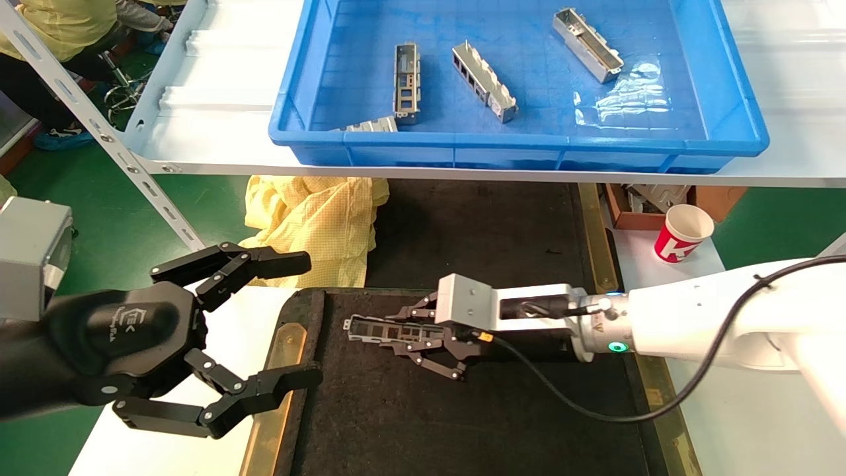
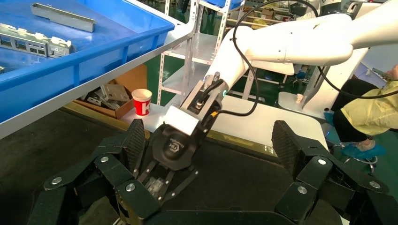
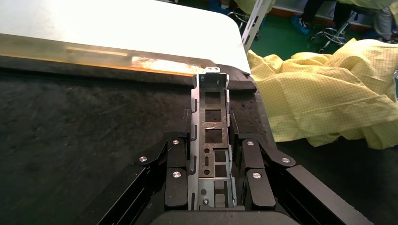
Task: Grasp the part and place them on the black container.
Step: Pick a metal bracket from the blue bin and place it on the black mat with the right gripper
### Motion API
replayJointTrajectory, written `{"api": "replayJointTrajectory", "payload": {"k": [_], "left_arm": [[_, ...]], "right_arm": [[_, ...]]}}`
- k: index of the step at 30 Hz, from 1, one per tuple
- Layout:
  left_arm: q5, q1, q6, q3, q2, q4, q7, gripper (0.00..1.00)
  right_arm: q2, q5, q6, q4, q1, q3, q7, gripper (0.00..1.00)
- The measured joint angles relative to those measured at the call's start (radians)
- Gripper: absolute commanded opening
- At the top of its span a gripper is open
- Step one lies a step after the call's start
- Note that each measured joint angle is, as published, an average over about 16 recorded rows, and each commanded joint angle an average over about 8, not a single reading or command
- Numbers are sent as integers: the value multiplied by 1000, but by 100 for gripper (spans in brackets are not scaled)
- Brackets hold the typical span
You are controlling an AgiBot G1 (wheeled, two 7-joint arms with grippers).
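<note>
- Our right end effector [image 1: 423, 337] is clamped on the part [image 3: 211, 140], low over the black container [image 1: 462, 423].
- We judge it light, stiff, thin-walled; grip its long sides.
- Left end effector [image 1: 264, 330] idle, fingers apart.

Bare tray [image 1: 462, 423] near and right of the right claw [image 1: 423, 337]; left claw [image 1: 264, 330] crowds its left edge.

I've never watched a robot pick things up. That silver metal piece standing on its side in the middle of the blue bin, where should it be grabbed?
Probably across its two long flat sides, near the middle, coming straight down from above. The metal piece is long and narrow, lies diagonally in the blue bin, and has bare floor on both sides for the fingers.
</note>
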Motion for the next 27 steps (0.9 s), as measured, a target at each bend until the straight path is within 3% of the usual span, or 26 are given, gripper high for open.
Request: {"api": "replayJointTrajectory", "payload": {"k": [15, 27], "left_arm": [[0, 0, 0, 0, 0, 0, 0, 100], [0, 0, 0, 0, 0, 0, 0, 100]], "right_arm": [[-124, -12, 44, -140, 13, -9, -63, 0], [-166, -18, 51, -240, 11, -25, -114, 0]]}}
